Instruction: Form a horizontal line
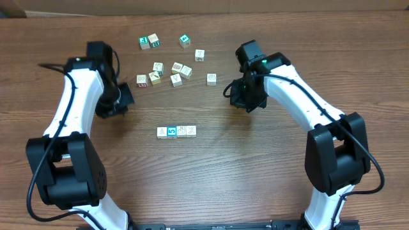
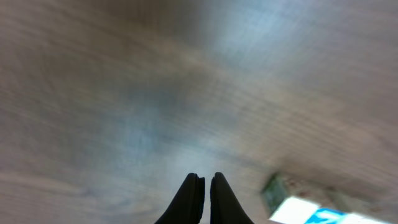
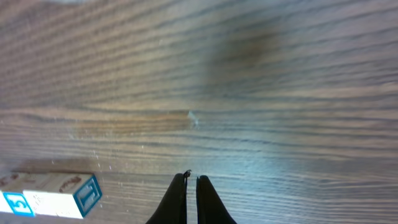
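End effectors [image 2: 206,177] [image 3: 190,177] pinched closed, brown wood-grain table [image 1: 211,182]

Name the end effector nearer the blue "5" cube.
Left. The left end effector sits up-left of the blue "5" cube in the overhead view; the right end effector is farther off, up-right.

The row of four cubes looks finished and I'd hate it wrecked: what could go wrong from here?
The left gripper, shut and empty, sits near one end of the row; a sideways sweep could knock it crooked. The right gripper, also shut, sits near the other end. The loose cubes behind lie close by and could get nudged.
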Controlling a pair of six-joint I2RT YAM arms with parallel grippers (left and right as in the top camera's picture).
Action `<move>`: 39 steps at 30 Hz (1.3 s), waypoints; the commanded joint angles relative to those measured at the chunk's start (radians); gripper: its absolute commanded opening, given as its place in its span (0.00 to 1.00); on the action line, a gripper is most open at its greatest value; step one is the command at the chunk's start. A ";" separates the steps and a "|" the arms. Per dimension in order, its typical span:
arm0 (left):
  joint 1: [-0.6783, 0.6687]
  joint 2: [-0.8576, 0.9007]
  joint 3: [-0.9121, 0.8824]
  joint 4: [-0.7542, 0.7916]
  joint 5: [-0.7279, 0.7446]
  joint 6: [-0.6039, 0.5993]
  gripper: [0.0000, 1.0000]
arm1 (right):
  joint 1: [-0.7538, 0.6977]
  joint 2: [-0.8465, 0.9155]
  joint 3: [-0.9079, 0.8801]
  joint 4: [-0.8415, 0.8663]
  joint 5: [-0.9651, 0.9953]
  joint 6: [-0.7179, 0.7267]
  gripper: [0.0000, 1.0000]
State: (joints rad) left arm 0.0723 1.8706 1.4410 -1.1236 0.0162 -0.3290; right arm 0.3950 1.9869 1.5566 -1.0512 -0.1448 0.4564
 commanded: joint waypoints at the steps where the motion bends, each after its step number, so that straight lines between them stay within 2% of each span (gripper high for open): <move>1: -0.023 0.007 -0.126 0.019 -0.015 0.024 0.04 | 0.043 0.005 -0.015 0.017 -0.019 0.038 0.04; 4: -0.034 0.007 -0.222 0.071 -0.013 0.059 0.04 | 0.079 0.026 -0.015 0.021 -0.034 0.044 0.04; 7: -0.034 0.007 -0.278 0.126 0.058 0.101 0.04 | 0.123 0.045 -0.015 0.030 -0.040 0.045 0.04; 14: -0.035 0.007 -0.294 0.230 0.162 0.175 0.04 | 0.197 0.090 -0.015 0.052 -0.033 0.122 0.04; 21: -0.042 0.007 -0.294 0.267 0.237 0.203 0.04 | 0.246 0.105 -0.036 0.083 -0.033 0.124 0.04; 39: -0.135 0.007 -0.294 0.269 0.187 0.194 0.04 | 0.257 0.105 -0.063 0.106 -0.033 0.146 0.04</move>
State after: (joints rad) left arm -0.0528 1.8706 1.1522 -0.8558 0.2092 -0.1528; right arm 0.6483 2.0869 1.5013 -0.9520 -0.1787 0.5968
